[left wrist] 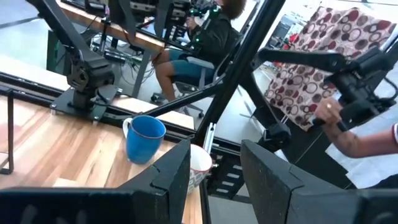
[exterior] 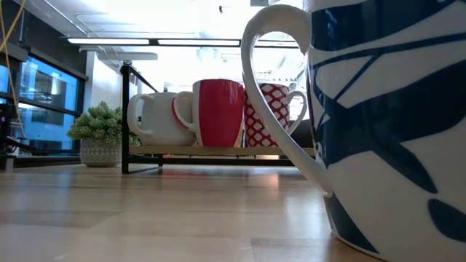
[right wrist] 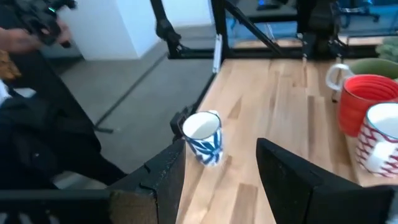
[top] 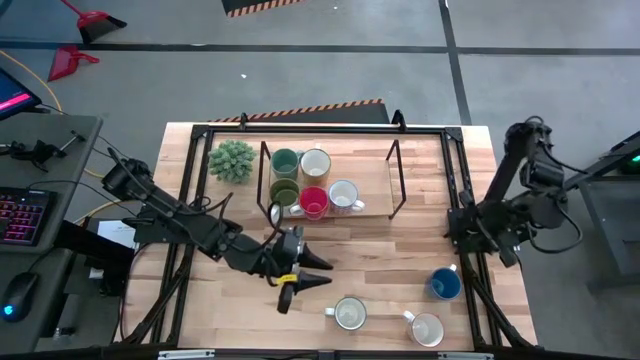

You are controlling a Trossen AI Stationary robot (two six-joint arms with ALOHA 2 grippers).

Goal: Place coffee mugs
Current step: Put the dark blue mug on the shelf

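Five mugs stand on a wooden rack tray at the table's far middle: teal-green, cream, olive-green, red and white. A blue mug and two white mugs rest on their bases near the near edge. My left gripper hovers open at the table's middle, pointing right; its wrist view shows the blue mug ahead. My right gripper is open by the right edge, facing a blue-patterned white mug.
A spiky potted plant stands left of the rack. A black frame runs round the table. In the low view the patterned mug stands close to the camera. Bare wood lies between the rack and the near mugs. A person sits beyond the table.
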